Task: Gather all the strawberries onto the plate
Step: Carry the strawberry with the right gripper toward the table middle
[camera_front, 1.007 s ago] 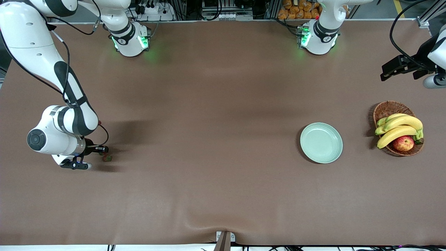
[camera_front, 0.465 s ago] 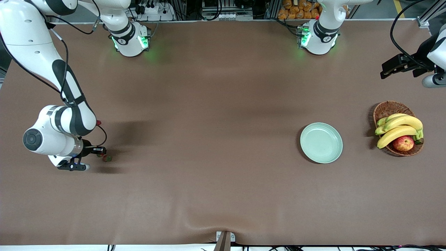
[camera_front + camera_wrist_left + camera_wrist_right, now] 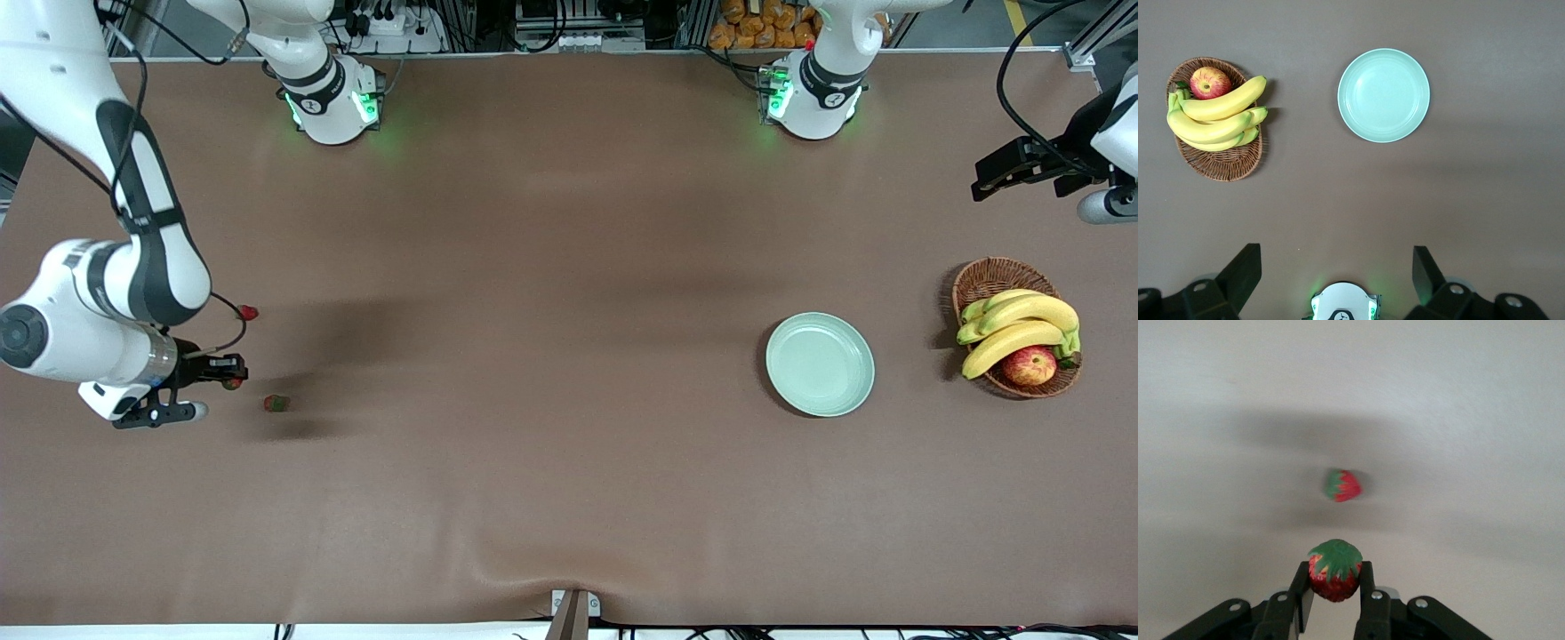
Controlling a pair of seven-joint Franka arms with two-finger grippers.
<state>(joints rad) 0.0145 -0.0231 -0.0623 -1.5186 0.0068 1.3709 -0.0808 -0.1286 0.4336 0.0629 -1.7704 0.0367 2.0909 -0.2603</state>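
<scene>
My right gripper (image 3: pixel 233 382) is shut on a strawberry (image 3: pixel 1335 572), a small red berry with a green leafy top, held well above the table at the right arm's end. A second strawberry (image 3: pixel 276 404) lies on the table beside it, also seen in the right wrist view (image 3: pixel 1343 485). A third strawberry (image 3: pixel 249 313) lies farther from the front camera. The pale mint plate (image 3: pixel 820 364) sits empty toward the left arm's end (image 3: pixel 1383 95). My left gripper (image 3: pixel 987 182) waits open, high over that end, with nothing between its fingers (image 3: pixel 1336 267).
A brown wicker basket (image 3: pixel 987 277) with bananas and an apple stands beside the plate, closer to the left arm's end (image 3: pixel 1215 157). Brown tabletop stretches between the strawberries and the plate. Both arm bases stand along the edge farthest from the front camera.
My right arm has risen and drawn back toward its end of the table with a strawberry in its grip, uncovering the one left lying on the table. The left arm has stayed put.
</scene>
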